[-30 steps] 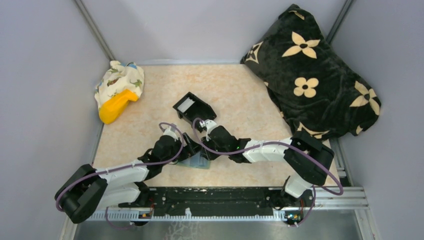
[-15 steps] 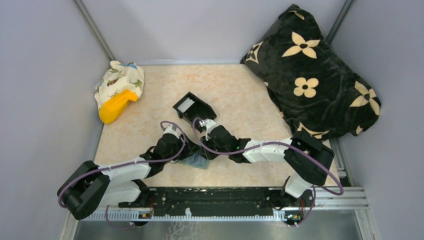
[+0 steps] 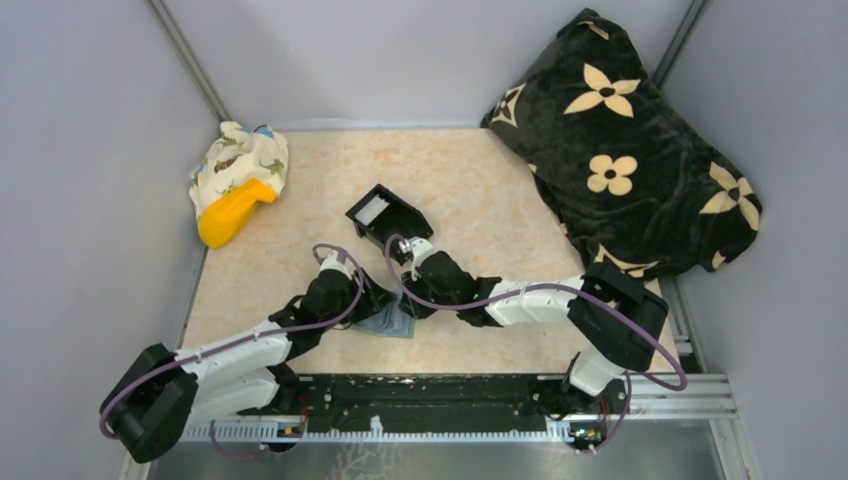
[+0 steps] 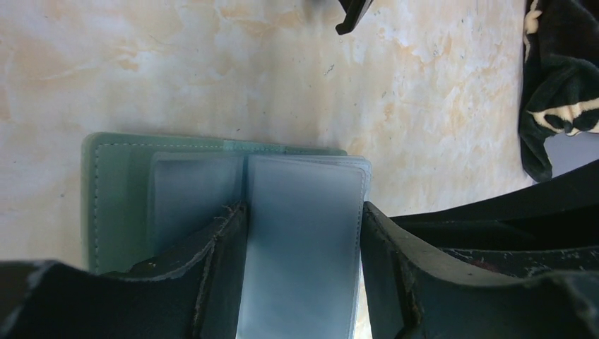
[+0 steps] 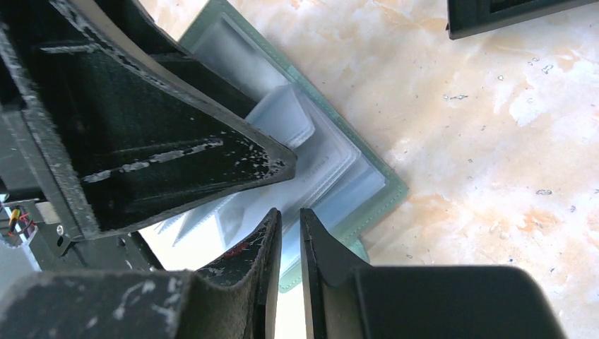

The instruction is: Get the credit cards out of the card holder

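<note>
The sage-green card holder (image 3: 392,325) lies open on the table between both grippers. In the left wrist view its green cover (image 4: 116,191) and blue-grey pockets (image 4: 304,212) show. My left gripper (image 4: 300,244) is partly closed, its fingers straddling the right-hand pocket leaf and resting on the holder. My right gripper (image 5: 291,222) is shut to a thin slit at the holder's (image 5: 385,194) near edge; I see nothing clearly between its fingers. My left gripper's finger (image 5: 176,141) covers part of the pockets. I cannot make out any credit card in the pockets. A pale rectangle (image 3: 372,210) lies in the black box.
The black plastic box (image 3: 388,222) stands just behind the grippers. A patterned cloth with a yellow object (image 3: 235,180) sits at the back left. A black flowered blanket (image 3: 620,140) fills the back right. Grey walls close in both sides.
My left arm has moved only slightly, and the card holder lies about where it was. The right arm has barely moved.
</note>
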You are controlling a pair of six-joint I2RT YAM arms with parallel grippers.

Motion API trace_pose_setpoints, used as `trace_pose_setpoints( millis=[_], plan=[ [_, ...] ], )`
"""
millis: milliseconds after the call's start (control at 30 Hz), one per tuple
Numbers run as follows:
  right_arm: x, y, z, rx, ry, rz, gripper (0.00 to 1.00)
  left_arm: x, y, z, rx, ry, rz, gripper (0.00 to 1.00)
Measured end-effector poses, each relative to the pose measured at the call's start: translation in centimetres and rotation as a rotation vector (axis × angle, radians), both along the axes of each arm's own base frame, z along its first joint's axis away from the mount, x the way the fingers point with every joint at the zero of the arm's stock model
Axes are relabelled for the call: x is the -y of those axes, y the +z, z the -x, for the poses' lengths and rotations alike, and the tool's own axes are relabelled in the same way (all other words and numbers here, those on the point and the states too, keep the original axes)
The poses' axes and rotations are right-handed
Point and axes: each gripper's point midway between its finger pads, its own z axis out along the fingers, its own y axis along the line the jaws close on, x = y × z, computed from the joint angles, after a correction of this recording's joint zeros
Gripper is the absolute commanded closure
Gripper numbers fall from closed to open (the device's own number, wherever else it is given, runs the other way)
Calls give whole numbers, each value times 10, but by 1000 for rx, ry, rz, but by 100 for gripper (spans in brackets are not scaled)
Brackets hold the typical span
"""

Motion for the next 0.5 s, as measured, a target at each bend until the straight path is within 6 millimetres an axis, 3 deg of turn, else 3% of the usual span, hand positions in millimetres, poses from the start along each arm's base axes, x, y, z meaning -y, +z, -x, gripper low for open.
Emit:
trace_pose_setpoints(
  millis=[500],
  plan=[
    [1,-10,-5,5,-31,20,84,-13,8,4,26,31,-12,53]
  ],
)
